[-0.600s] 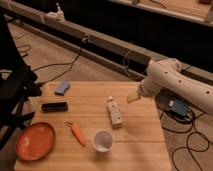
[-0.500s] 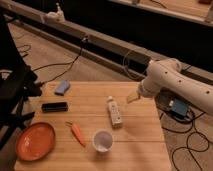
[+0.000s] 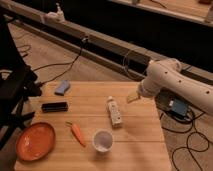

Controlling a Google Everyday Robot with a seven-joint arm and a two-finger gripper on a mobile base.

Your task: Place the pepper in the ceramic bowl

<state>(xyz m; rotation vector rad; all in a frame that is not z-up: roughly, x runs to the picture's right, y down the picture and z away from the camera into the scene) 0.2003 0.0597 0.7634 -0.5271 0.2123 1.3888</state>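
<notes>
One relation governs the coming move, as we read it: the small, tapered orange pepper (image 3: 77,133) lies well apart from the robot's pale two-finger gripper (image 3: 132,96), down and to the left of it in the camera view.

We take the small white cup (image 3: 102,140) as our landmark. The pepper rests flat on the light wooden table (image 3: 142,147) just left of the cup, near it but not touching. The gripper hangs over the table up and to the right of the cup, at the end of the thick white arm (image 3: 167,80) that comes in from the right. The white plastic bottle (image 3: 115,111) lies on its side just behind the cup, between the cup and the gripper. We cannot tell whether the gripper is wide or narrow, and we see nothing held in it.

The pepper's long axis runs on a diagonal. Its thin green stem points up and left, away from the cup, and its narrow tip points toward the near table edge, ending closest to the cup. We judge that a grasp would sit best across this axis, at the thicker part near the stem.

The pepper looks carrot-like, bright orange and whole as far as we can see. The wide, shallow orange-red ceramic bowl (image 3: 35,141) sits farther left of the cup, beyond the pepper, with nothing in it. We take the task as not yet begun. The reach must pass the bottle and the cup, and either could be knocked.
</notes>
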